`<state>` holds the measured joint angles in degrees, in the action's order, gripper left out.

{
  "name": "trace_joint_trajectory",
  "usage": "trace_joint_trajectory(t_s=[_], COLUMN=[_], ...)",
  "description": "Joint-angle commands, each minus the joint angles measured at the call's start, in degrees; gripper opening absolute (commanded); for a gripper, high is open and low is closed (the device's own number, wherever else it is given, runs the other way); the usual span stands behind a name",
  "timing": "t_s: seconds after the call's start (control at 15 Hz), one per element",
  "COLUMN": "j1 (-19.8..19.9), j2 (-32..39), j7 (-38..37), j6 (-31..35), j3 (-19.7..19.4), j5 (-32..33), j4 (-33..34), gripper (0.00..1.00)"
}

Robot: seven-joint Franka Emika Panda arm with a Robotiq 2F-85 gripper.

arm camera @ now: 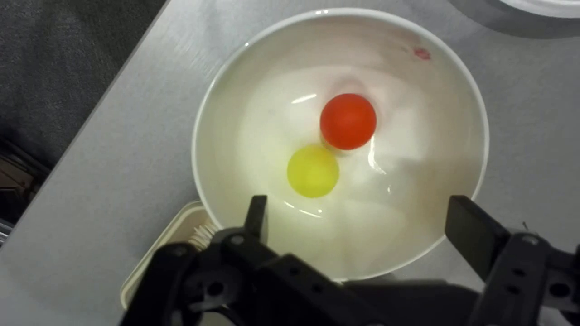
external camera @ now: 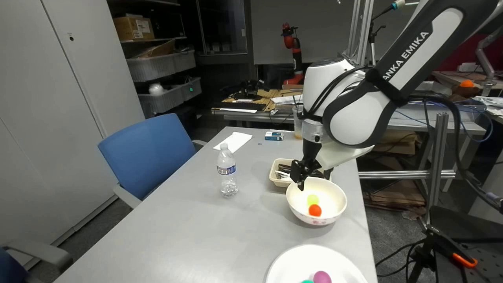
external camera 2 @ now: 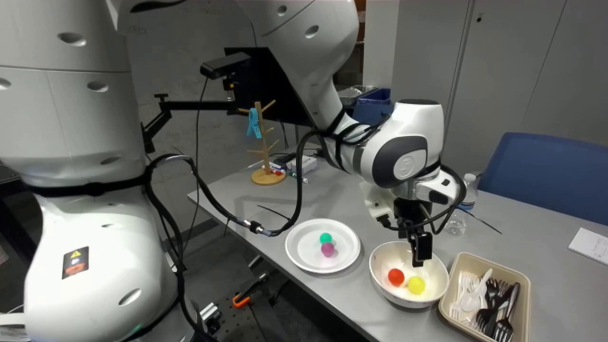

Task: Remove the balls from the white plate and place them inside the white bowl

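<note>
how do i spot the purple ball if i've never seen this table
On the grey table, find the flat white plate beside the deeper bowl. The purple ball lies on that plate next to the green ball; it is the only purple ball in view.

Red ball [external camera 2: 396, 277], yellow ball [external camera 2: 416, 285] in bowl [external camera 2: 392, 257]

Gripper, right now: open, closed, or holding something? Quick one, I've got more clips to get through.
Gripper: open, jaws wide apart, holding nothing, over the white bowl.
</note>
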<state>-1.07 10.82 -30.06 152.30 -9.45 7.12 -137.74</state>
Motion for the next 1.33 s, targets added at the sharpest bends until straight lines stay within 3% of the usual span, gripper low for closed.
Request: trace_joint_trajectory(t_s=[0.0,0.27,0.47,0.87,1.07,1.2,1.27], j1=[-0.83,-1.24,-1.46,-2.28,-2.41,-2.51,-2.44], j2=[-5.11,-8.43,-9.41,-7.34,-6.83,-6.88,-6.96], j7=[-1.48,-1.91,2.93,23.20,30.11,27.36,27.27], j6=[-2.15,-2.48,-3.12,-4.11,-5.60,-5.24,-4.49], j3=[0.85,3.44,6.82,12.87,14.18,13.61,13.73], j5=[-0.06,-0.45,-4.01,-15.60,-17.98,-14.12,-15.38], j4=[-3.17,-6.07,-7.11,-6.09,-5.69,-6.07,-6.38], gripper=[1.00,1.00,1.00,1.00,1.00,1.00,1.00])
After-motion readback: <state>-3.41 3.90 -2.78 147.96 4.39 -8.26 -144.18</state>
